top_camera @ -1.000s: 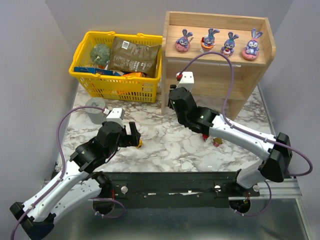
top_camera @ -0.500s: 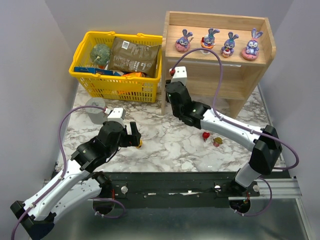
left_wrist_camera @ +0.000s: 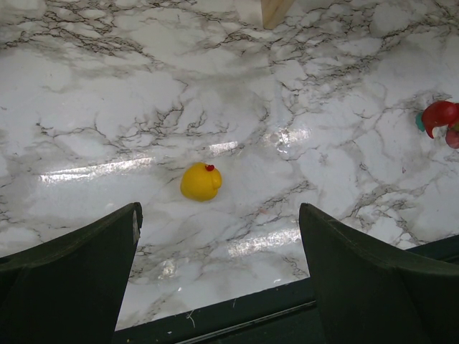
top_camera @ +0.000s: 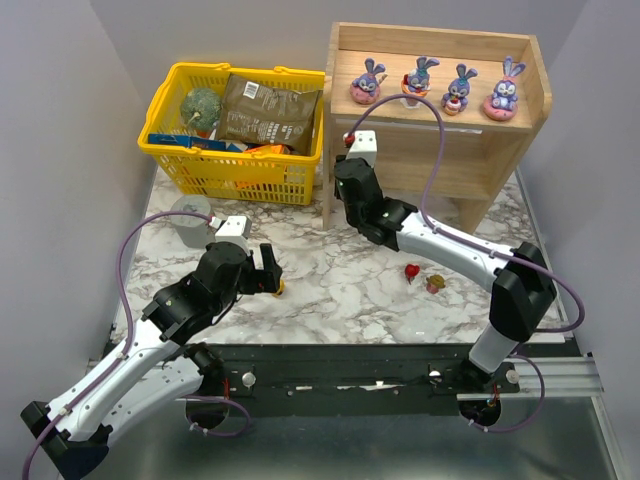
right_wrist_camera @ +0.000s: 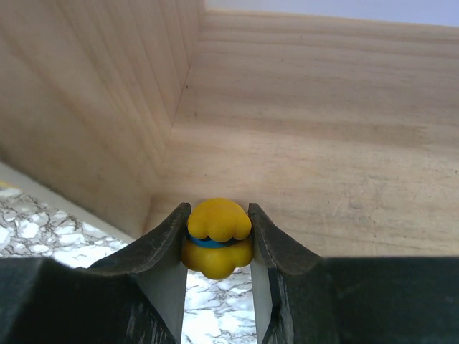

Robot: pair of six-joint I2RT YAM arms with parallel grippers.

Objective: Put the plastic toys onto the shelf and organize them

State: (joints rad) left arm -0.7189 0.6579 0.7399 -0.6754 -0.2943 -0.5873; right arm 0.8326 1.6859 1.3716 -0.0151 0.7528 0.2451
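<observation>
The next move pretty much hangs on the right fingers [right_wrist_camera: 161,251] and the corner they're pointed into. They're pinched narrow on a banded yellow toy [right_wrist_camera: 215,244], one finger on each side, with the toy right out at the tips. Bare board of the shelf [right_wrist_camera: 308,172] lies straight ahead of the tips; going by the overhead view it's the lower tier. Marble shows under the toy between the fingers, so it looks to be at the front lip and not over the board yet. The side wall [right_wrist_camera: 86,107] sits close on the fingers' left, and there's loads of room on their right. Best guess is the drop needs a push forward and maybe a nudge right, or the left-hand finger rubs that wall.

The toy is squat, two lobes stacked with the band running finger to finger. It'd probably land fine on its bottom lobe if released low.

The left fingers [left_wrist_camera: 79,279] are spread wide, holding nothing, over the tabletop [left_wrist_camera: 107,86]. A loose yellow toy [left_wrist_camera: 200,181] lies ahead of them, past the tips and a touch toward the left-hand finger. The red toy [left_wrist_camera: 439,115] and tan-pink toy [top_camera: 434,284] are well off to their right, nearer the right arm. Four bunnies [top_camera: 459,88] line the top tier.
</observation>
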